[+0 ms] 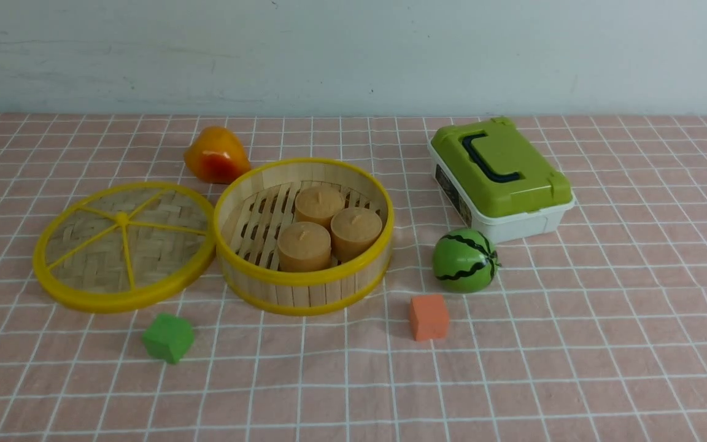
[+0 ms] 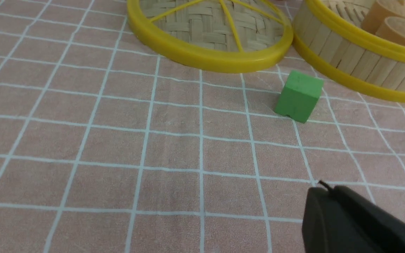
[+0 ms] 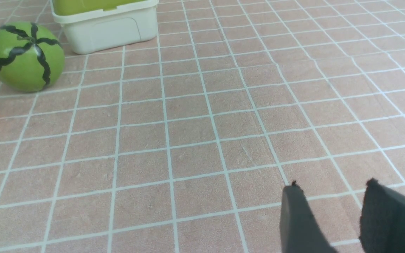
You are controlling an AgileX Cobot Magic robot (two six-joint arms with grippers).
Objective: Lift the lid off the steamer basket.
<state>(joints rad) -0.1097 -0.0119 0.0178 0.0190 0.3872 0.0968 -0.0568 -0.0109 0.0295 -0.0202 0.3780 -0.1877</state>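
see lid (image 1: 121,219) off, spokes up, on table (image 1: 574,368) at left of front frame, right beside open steamer basket (image 1: 304,293), just l. of ctr. can count 3 tan buns (image 1: 304,245) w/in. also see orange-yellow fruit (image 1: 215,153) behind, upper l.; green block (image 1: 168,337) lower l.; orange block (image 1: 429,317) nr ctr; watermelon (image 1: 465,261) and green-lidded box (image 1: 504,178) r. of ctr. in wrist views, find left end effector (image 2: 323,188) closed w/ nothing held, right end effector (image 3: 332,182) apart, empty
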